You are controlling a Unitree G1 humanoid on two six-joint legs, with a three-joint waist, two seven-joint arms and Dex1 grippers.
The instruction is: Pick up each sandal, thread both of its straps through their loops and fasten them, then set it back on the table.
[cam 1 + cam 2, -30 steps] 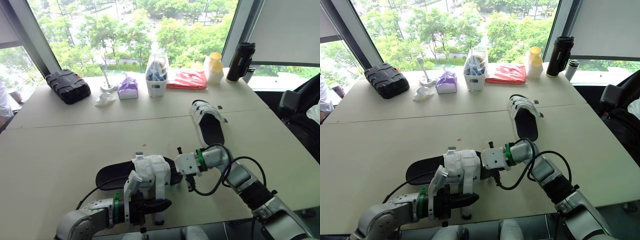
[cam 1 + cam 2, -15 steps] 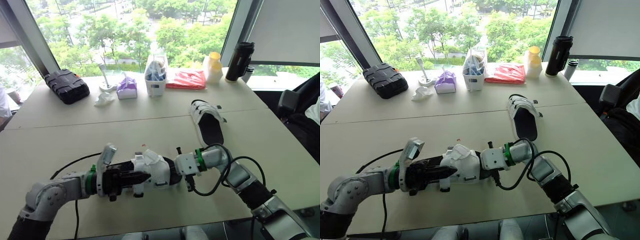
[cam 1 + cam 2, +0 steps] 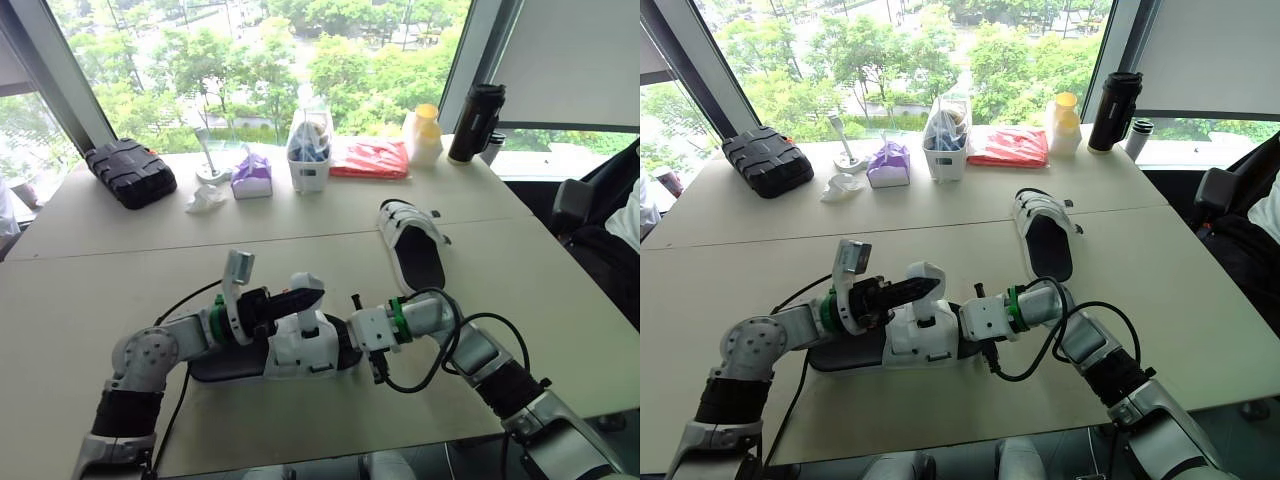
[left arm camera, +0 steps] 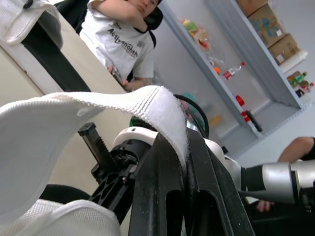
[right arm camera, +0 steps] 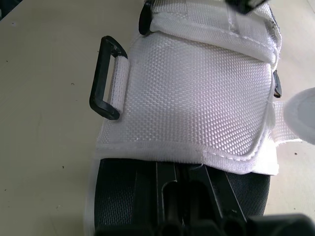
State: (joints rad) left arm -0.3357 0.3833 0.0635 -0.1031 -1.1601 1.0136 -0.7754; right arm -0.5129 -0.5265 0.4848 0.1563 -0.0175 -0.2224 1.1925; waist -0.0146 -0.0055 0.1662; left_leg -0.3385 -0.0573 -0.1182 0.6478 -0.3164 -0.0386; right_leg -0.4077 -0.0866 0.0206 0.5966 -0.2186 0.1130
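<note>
Strap (image 4: 163, 105) in L jaws, sandal (image 3: 300, 348) in R jaws.

Bright daylight is streaming through the windows (image 3: 250, 60) along the top of the frame, lighting the surface (image 3: 100, 260) evenly and casting only faint shadows beside the black case (image 3: 130, 172). In the right wrist view the weave of the strap (image 5: 197, 83) is showing sharp while a white shape (image 5: 301, 115) near the lens is blurring.

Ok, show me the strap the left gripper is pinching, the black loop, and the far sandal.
strap (image 4: 88, 115): left wrist view, white webbing mid-length.
black loop (image 5: 98, 78): right wrist view, its outer bar.
far sandal (image 3: 420, 265): left eye view, black footbed.
</note>
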